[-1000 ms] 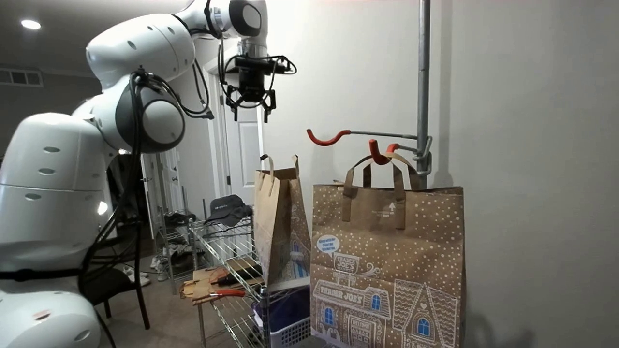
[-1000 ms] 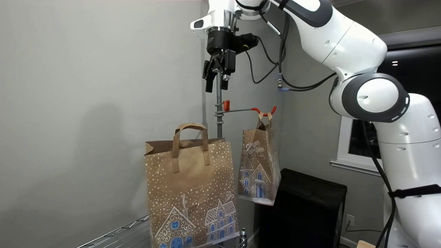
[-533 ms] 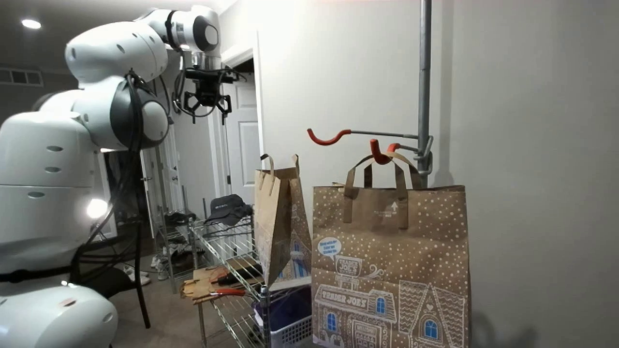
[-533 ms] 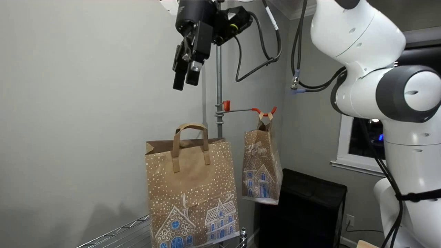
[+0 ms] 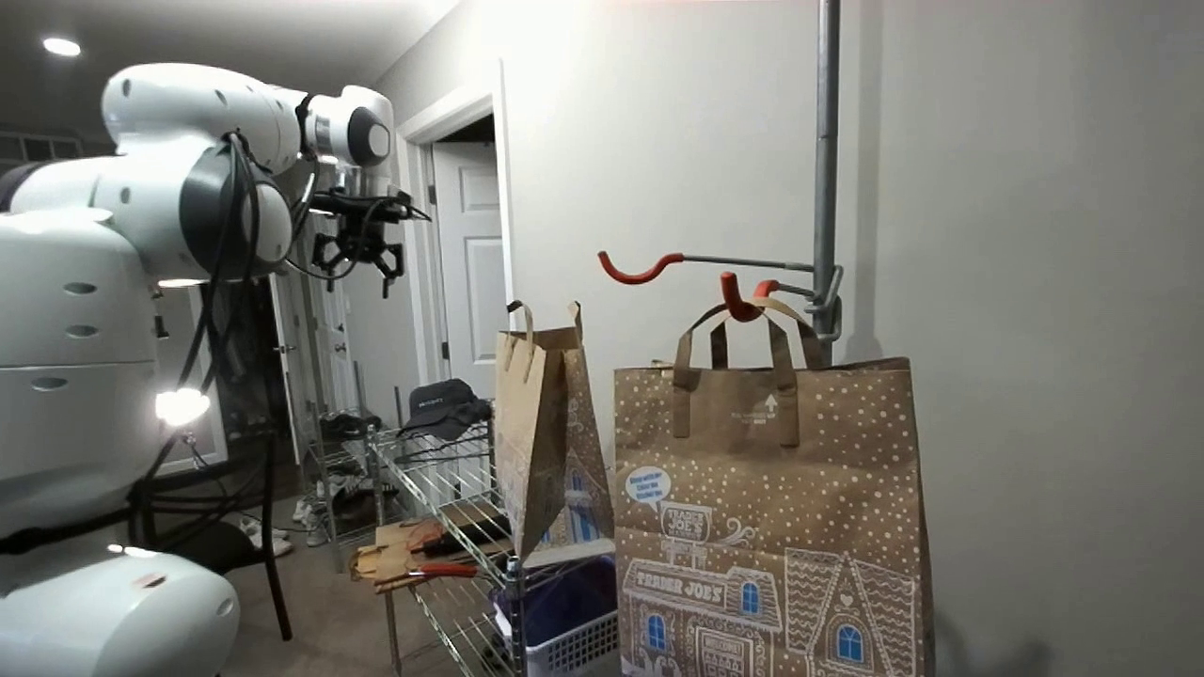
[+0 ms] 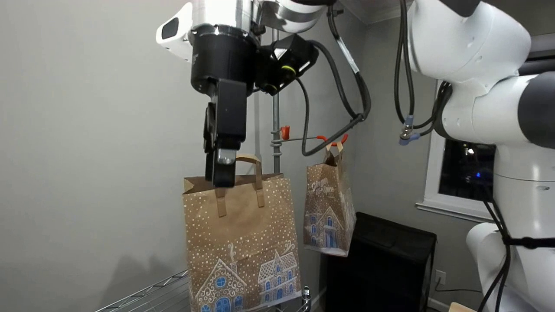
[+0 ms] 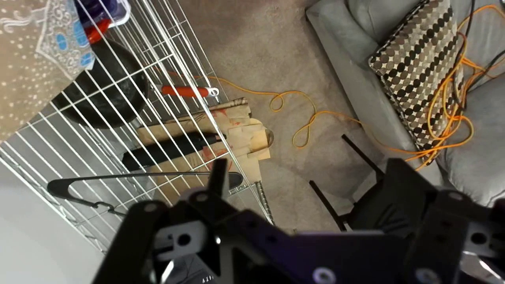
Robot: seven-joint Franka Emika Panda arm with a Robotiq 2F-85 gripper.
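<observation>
My gripper [image 5: 357, 282] is open and empty in mid-air. It also shows in an exterior view [image 6: 220, 173] and in the wrist view [image 7: 309, 173], with wide-apart fingers and nothing between them. A brown paper bag [image 5: 538, 432] with raised handles stands on the wire rack [image 5: 442, 527]. This bag [image 6: 240, 234] is partly behind the fingers in an exterior view; the gripper looks apart from it. A second brown paper bag [image 5: 762, 489] hangs by its handles from a red-tipped hook [image 5: 738, 301]; it also shows in an exterior view [image 6: 325, 208]. A bag corner [image 7: 27, 75] shows in the wrist view.
A grey pole [image 5: 826, 141] carries the hooks. A dark cap [image 5: 440, 409] lies on the rack. The wrist view shows a black pan [image 7: 106, 90], a black hanger [image 7: 138, 176], a chair [image 7: 378, 201], an orange cord [image 7: 311, 118] and a sofa [image 7: 335, 67].
My gripper has moved away from the pole and hooks, to the left and lower in an exterior view. It stays open. The hanging bag has swayed slightly; the standing bag has not moved.
</observation>
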